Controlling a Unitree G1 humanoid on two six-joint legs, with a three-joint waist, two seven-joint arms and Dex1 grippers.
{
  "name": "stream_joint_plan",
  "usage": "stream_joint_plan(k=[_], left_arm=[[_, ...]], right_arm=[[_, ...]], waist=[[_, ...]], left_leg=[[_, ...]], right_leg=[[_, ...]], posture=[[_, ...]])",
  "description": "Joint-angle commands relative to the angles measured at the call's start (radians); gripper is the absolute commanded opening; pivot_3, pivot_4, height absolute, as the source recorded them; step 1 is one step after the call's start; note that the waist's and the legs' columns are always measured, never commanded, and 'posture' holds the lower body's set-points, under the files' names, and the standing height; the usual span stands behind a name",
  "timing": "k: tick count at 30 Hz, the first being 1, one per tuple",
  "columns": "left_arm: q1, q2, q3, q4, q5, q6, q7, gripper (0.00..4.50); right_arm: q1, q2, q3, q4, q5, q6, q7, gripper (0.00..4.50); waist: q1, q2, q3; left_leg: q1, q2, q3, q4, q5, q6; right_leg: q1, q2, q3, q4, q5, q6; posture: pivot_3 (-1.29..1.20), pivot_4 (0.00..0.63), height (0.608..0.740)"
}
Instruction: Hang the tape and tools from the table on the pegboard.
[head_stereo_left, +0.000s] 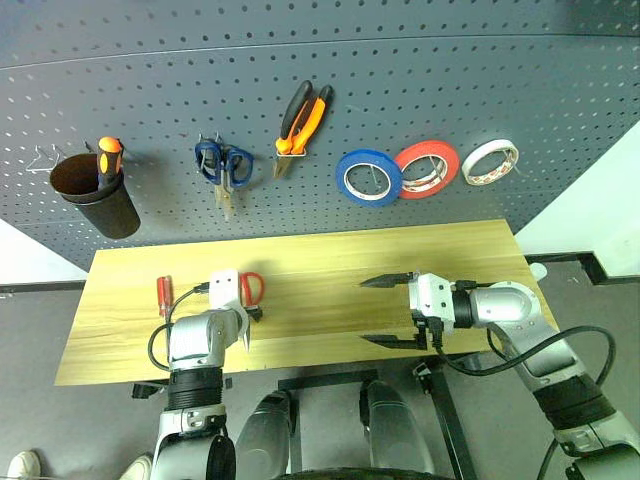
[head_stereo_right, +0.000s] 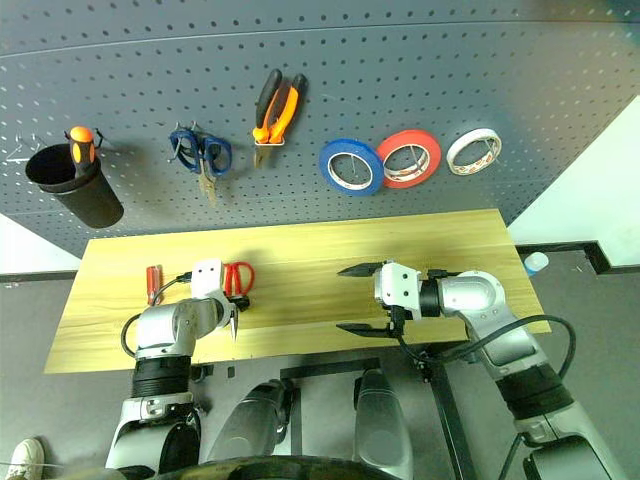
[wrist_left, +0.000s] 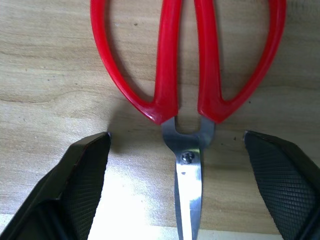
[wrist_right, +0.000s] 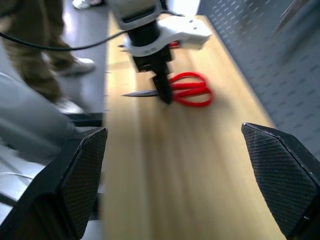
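Note:
Red-handled scissors (wrist_left: 165, 75) lie flat on the wooden table (head_stereo_left: 330, 260), at its left part. My left gripper (head_stereo_left: 248, 325) points down over them, open, one finger on each side of the pivot screw, blades running toward me between the fingers. A small red-handled screwdriver (head_stereo_left: 163, 293) lies on the table left of the scissors. The blue tape (head_stereo_left: 368, 177) and the orange-and-black pliers (head_stereo_left: 303, 117) hang on the grey pegboard (head_stereo_left: 450, 90). My right gripper (head_stereo_left: 365, 312) hovers over the table's right half, open and empty, pointing toward the left gripper (wrist_right: 162, 92).
On the pegboard also hang a black cup (head_stereo_left: 95, 195) holding an orange-handled screwdriver, blue-handled scissors (head_stereo_left: 223, 165), a red tape roll (head_stereo_left: 428, 168) and a white tape roll (head_stereo_left: 490, 162). A person's legs (wrist_right: 30, 45) stand beside the table's left end.

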Motion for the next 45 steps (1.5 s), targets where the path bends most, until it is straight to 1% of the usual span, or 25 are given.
stream_joint_plan(k=[1,7,8,13,15,18,21,22,24,26,27,28,29,30,32,35,37,41,45], left_arm=[[0.007,-0.011,0.020,0.017,0.000,0.000,0.011,3.18],[0.000,-0.033,0.062,-0.002,-0.017,0.018,0.017,1.14],[-0.001,-0.035,0.065,-0.004,-0.016,0.024,0.018,1.02],[-0.003,-0.043,0.072,-0.014,-0.012,0.038,0.021,1.03],[-0.001,-0.034,0.058,-0.021,-0.011,0.047,0.009,1.03],[0.047,0.026,-0.041,-0.112,-0.007,-0.001,-0.065,1.03],[0.139,0.092,-0.084,-0.260,-0.061,-0.076,-0.196,1.03],[0.188,0.130,-0.087,-0.319,-0.076,-0.108,-0.243,1.03],[0.292,0.222,-0.073,-0.408,-0.097,-0.187,-0.340,1.03],[0.365,0.286,-0.050,-0.445,-0.108,-0.284,-0.403,1.03],[0.410,0.324,-0.038,-0.457,-0.101,-0.382,-0.444,1.03],[0.458,0.359,-0.025,-0.463,-0.078,-0.534,-0.485,1.03],[0.495,0.384,-0.012,-0.463,-0.056,-0.672,-0.512,1.03],[0.519,0.394,0.013,-0.458,-0.061,-0.755,-0.532,1.03],[0.530,0.384,0.065,-0.440,-0.113,-0.865,-0.567,1.03],[0.502,0.348,0.124,-0.435,-0.203,-0.983,-0.606,1.03],[0.462,0.324,0.144,-0.424,-0.265,-1.018,-0.619,1.03],[0.390,0.294,0.147,-0.406,-0.331,-1.062,-0.629,1.03],[0.323,0.291,0.135,-0.359,-0.310,-1.072,-0.588,1.03]], right_arm=[[0.004,-0.008,-0.041,-0.005,0.031,0.009,0.006,4.50],[-0.006,0.008,-0.049,0.012,0.020,0.008,0.002,4.50],[-0.009,0.010,-0.049,0.015,0.018,0.007,0.001,4.50],[-0.018,0.018,-0.050,0.023,0.011,0.001,-0.004,4.50],[-0.020,0.021,-0.049,0.025,0.009,-0.001,-0.006,4.50],[-0.026,0.029,-0.048,0.025,0.005,-0.007,-0.017,4.50],[-0.032,0.034,-0.050,0.020,0.004,-0.015,-0.026,4.50],[-0.034,0.036,-0.053,0.017,0.005,-0.020,-0.030,4.50],[-0.046,0.044,-0.058,0.015,0.006,-0.033,-0.039,4.50],[-0.057,0.051,-0.059,0.016,0.004,-0.046,-0.044,4.50],[-0.065,0.057,-0.058,0.016,0.002,-0.055,-0.048,4.50],[-0.075,0.065,-0.058,0.017,-0.004,-0.072,-0.056,4.50],[-0.085,0.074,-0.059,0.018,-0.008,-0.085,-0.064,4.50],[-0.099,0.083,-0.060,0.017,-0.007,-0.091,-0.071,4.50],[-0.124,0.094,-0.063,0.000,0.014,-0.077,-0.072,4.50],[-0.154,0.100,-0.069,-0.048,0.073,-0.012,-0.059,4.50],[-0.170,0.100,-0.074,-0.085,0.118,0.045,-0.058,4.50],[-0.190,0.101,-0.087,-0.131,0.171,0.118,-0.066,4.50],[-0.194,0.092,-0.095,-0.162,0.193,0.160,-0.062,4.50]], waist=[[-0.005,0.000,0.000],[-0.004,0.000,-0.001],[-0.004,0.000,-0.001],[-0.004,0.000,-0.001],[-0.005,0.000,-0.001],[-0.007,0.000,-0.001],[-0.007,0.000,-0.001],[-0.007,0.000,-0.001],[-0.010,0.000,-0.001],[-0.008,0.000,-0.001],[-0.006,0.000,-0.002],[-0.005,0.000,-0.002],[-0.004,0.000,-0.002],[-0.003,0.000,-0.002],[0.008,0.000,-0.002],[0.026,-0.001,-0.003],[0.027,-0.002,-0.004],[0.025,-0.003,-0.009],[0.018,-0.004,-0.015]], left_leg=[[0.000,0.000,0.000,0.001,0.000,0.000],[0.000,0.000,0.000,0.003,0.000,0.000],[0.000,0.000,0.000,0.003,0.000,0.000],[0.000,0.000,0.000,0.005,0.000,0.000],[0.000,0.000,0.000,0.006,0.000,0.000],[0.000,0.000,0.000,0.006,0.000,0.000],[-0.001,0.000,0.000,0.006,0.000,0.000],[-0.001,0.000,0.000,0.006,0.000,0.000],[-0.001,0.000,0.000,0.006,0.000,0.000],[-0.001,0.000,0.001,0.006,0.000,0.000],[0.000,0.000,0.001,0.006,0.000,0.000],[-0.001,0.000,0.001,0.006,0.000,0.000],[-0.001,0.000,0.001,0.006,0.000,0.000],[-0.001,0.000,0.001,0.007,0.000,0.000],[-0.002,0.000,0.001,0.007,0.000,0.000],[-0.002,0.000,0.001,0.009,0.000,0.000],[-0.002,0.000,0.001,0.009,0.000,0.000],[-0.002,0.000,0.001,0.009,-0.001,0.001],[-0.001,0.000,0.001,0.009,-0.001,0.001]], right_leg=[[0.000,0.000,0.000,0.000,0.001,0.000],[0.002,0.000,0.000,0.000,0.001,0.001],[0.002,0.000,0.000,0.000,0.001,0.001],[0.003,0.000,0.000,0.000,0.002,0.001],[0.003,0.000,0.000,0.000,0.002,0.001],[0.003,0.000,0.000,0.000,0.002,0.001],[0.003,0.000,0.000,0.000,0.002,0.001],[0.003,0.000,0.000,0.000,0.002,0.001],[0.002,0.000,0.001,0.001,0.002,0.000],[0.002,0.000,0.001,0.001,0.002,0.000],[0.002,0.000,0.001,0.001,0.002,0.000],[0.002,0.000,0.001,0.001,0.002,-0.001],[0.002,0.000,0.001,0.000,0.002,-0.002],[0.002,0.000,0.001,0.000,0.001,-0.004],[0.002,0.000,0.001,-0.001,0.002,-0.006],[0.003,0.000,0.001,-0.002,0.002,-0.007],[0.004,0.000,0.001,-0.002,0.003,-0.006],[0.004,0.000,0.001,-0.002,0.004,-0.004],[0.004,0.001,0.001,-0.002,0.004,-0.003]], posture=[[-0.06,0.160,0.732],[-0.06,0.160,0.732],[-0.06,0.160,0.732],[-0.06,0.160,0.732],[-0.05,0.157,0.732],[-0.05,0.156,0.732],[-0.06,0.155,0.732],[-0.06,0.155,0.732],[-0.05,0.155,0.732],[-0.04,0.155,0.732],[-0.03,0.155,0.732],[-0.03,0.154,0.732],[-0.03,0.154,0.732],[-0.02,0.151,0.732],[-0.02,0.150,0.732],[-0.02,0.143,0.732],[-0.02,0.143,0.732],[-0.03,0.131,0.732],[-0.05,0.126,0.732]])
